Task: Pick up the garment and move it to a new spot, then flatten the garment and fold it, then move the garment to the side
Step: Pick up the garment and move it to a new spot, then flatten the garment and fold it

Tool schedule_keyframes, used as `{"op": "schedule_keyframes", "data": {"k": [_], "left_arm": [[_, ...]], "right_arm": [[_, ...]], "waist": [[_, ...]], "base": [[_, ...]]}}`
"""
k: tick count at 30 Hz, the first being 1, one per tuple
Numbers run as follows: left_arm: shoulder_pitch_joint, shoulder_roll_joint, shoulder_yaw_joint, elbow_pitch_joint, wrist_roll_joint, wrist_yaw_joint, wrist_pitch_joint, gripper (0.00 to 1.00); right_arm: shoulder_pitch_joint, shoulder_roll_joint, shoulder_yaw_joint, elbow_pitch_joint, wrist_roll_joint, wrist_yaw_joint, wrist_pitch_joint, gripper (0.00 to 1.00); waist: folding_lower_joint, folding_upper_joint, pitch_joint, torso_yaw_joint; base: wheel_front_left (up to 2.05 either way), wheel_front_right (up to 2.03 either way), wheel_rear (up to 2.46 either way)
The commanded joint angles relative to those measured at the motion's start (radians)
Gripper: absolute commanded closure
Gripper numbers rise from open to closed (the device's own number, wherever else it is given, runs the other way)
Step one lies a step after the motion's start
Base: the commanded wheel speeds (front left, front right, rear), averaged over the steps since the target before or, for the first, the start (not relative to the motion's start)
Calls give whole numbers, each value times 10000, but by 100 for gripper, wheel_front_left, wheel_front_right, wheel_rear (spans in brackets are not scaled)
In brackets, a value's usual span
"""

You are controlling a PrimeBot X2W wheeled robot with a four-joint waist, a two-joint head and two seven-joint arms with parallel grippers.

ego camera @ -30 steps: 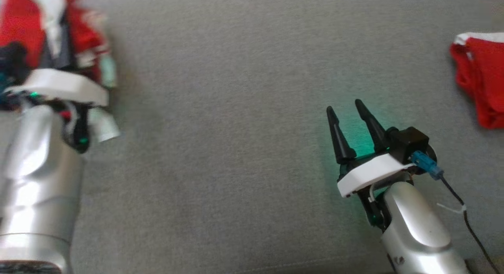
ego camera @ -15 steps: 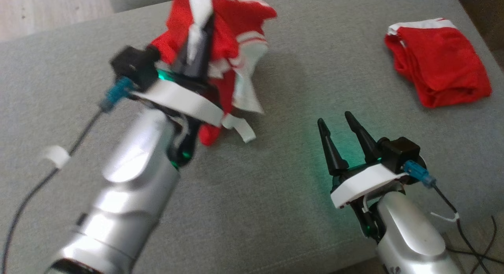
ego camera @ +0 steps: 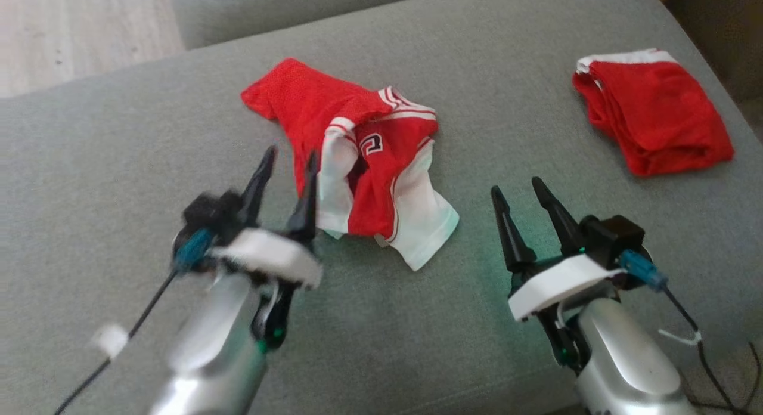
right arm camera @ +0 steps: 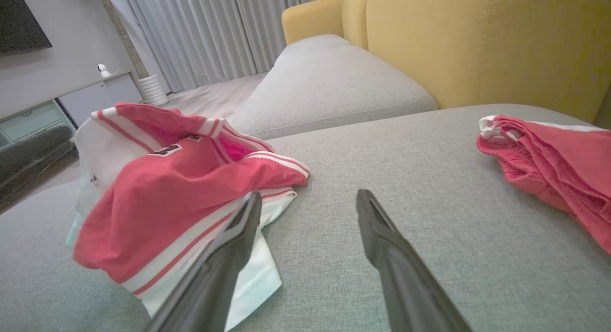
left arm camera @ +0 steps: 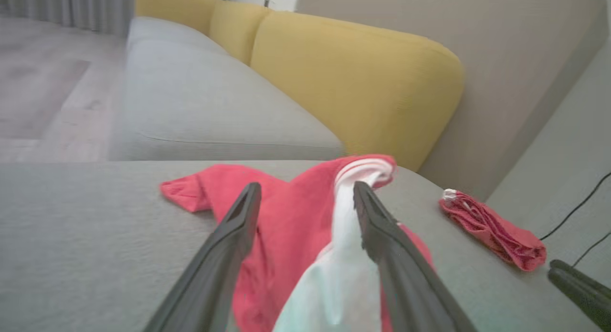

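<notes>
The garment (ego camera: 363,164), a red-and-white mesh jersey, lies crumpled at the upper middle of the head view, just beyond the left gripper (ego camera: 292,152), whose jaws stand wide with nothing pinched. The right gripper (ego camera: 515,186), lower right, gapes empty too. The jersey looks light and limp, so a white hem corner seems the best place to pinch it. A dark-outlined mark on its red panel may be a numeral, but it is too creased to read.
</notes>
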Motion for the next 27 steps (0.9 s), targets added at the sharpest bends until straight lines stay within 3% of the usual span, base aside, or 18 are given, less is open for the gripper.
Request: {"op": "schedule_keyframes", "data": {"k": [1,6,13,20,27], "left_arm": [[409,296,679,-439,329,128,-93,0],[2436,358,2492,-1382,1458,534,-95,0],[4595,4,4162,-2479,2849,461,-96,0],[5471,-185,4668,-2840,3387,284,-96,0],[5201,-217,4393,-2839,3314,181,-97,0]], "right_arm": [[145,51,70,-237,-52,35,-67,0],[526,51,-300,-85,-266,35,-67,0],[1198,51,-918,51,-551,35,-67,0],[1521,51,-1061,37,-578,35,-67,0],[1373,51,-797,-36,-478,35,-67,0]], "waist": [[0,-1,-285,231],[0,-1,-938,684],[0,-1,-1500,1214],[0,-1,-1611,1438],[0,-1,-1471,1679]], "base": [[0,0,0],[0,0,0],[0,0,0],[0,0,0],[0,0,0]]}}
